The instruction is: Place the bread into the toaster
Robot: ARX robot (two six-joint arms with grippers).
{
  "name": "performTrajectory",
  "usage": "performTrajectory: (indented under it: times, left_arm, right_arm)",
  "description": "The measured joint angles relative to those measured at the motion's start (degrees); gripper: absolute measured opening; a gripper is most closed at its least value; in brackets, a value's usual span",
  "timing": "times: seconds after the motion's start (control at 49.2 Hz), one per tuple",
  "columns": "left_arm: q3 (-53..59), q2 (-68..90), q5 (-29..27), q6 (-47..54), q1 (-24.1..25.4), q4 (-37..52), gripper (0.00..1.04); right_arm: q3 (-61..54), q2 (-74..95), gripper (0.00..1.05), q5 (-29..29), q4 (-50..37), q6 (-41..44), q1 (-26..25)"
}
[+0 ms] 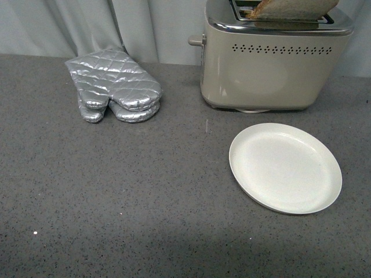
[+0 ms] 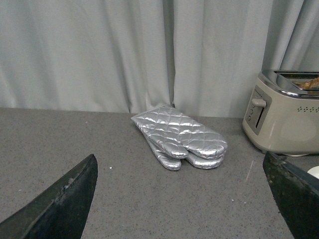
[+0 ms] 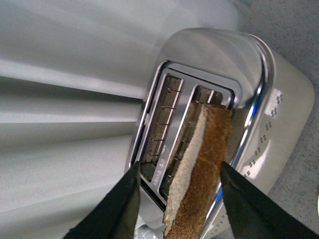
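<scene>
Speckled grey tabletop [image 1: 145, 220] carries a plate [image 1: 285, 168] at four o'clock; grey curtains [image 1: 116, 26] behind. Left jaws apart, empty; right jaws opening, bread [image 3: 202, 169] leaning in the toaster [image 1: 269, 69].

Grey speckled countertop [image 1: 145, 197] bearing toaster [image 1: 266, 69], white plate [image 1: 285, 168], silver oven mitts [image 1: 116, 87].

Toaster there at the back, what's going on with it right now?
The right gripper has let go of a slice of bread in the toaster, its lower end entering the slot nearer the vent holes. The left gripper is open and empty, near the oven mitts. The plate in front of the toaster is bare.
</scene>
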State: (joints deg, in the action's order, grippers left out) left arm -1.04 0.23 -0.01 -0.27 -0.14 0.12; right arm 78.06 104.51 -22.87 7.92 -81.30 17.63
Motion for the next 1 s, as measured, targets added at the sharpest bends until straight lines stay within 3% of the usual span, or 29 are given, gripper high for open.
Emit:
performTrajectory:
  times: [0.244,0.386,0.508,0.772,0.874,0.996]
  left_arm:
    - [0.0,0.0,0.0,0.0,0.0,0.0,0.98]
    - [0.0,0.0,0.0,0.0,0.0,0.0,0.98]
    - [0.0,0.0,0.0,0.0,0.0,0.0,0.98]
    - [0.0,0.0,0.0,0.0,0.0,0.0,0.98]
    - [0.0,0.0,0.0,0.0,0.0,0.0,0.98]
    - [0.0,0.0,0.0,0.0,0.0,0.0,0.98]
  right_arm:
    - [-1.5,-4.9,0.97,-0.3,-7.8,16.4,-0.5]
    - [-7.2,-9.8,0.95,0.0,-14.8,30.2,0.3]
    - [-17.5,-16.8,0.95,-0.3,-22.6,48.7,1.4]
    - [-39.4,-31.6,0.95,-0.2,-34.6,77.0,1.8]
    - [-50.6,-39.1,0.78,5.6,-45.9,79.8,0.0]
    - [-58.1,-45.0,0.57,8.6,-47.6,80.7,-2.9]
